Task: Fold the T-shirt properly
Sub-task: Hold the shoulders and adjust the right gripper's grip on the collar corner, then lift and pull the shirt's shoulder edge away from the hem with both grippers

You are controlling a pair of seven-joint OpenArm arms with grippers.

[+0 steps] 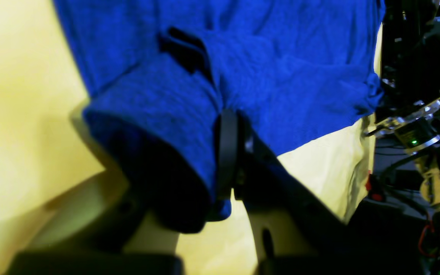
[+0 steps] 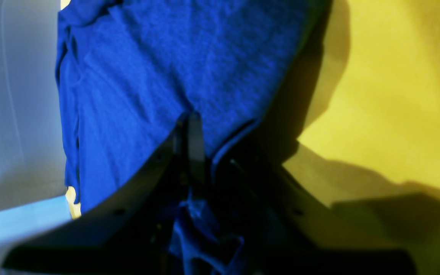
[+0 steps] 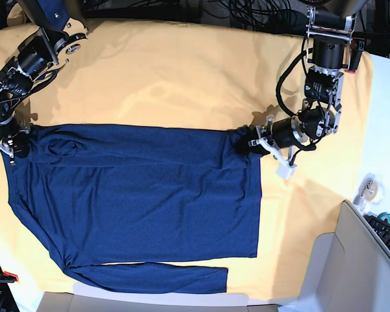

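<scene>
Claws [image 3: 247, 144] low, pinching T-shirt [image 3: 143, 188] corners

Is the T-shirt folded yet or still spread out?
Mostly spread: the T-shirt lies flat on the yellow cloth, one sleeve stretched along its lower edge; no body fold shows.

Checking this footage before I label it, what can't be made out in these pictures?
- Base view: the shirt's left edge is cut off by the frame.
- Base view: the right gripper is too small to tell how its fingers stand.
- Left wrist view: folded cloth hides one of the left gripper's fingers.
</scene>
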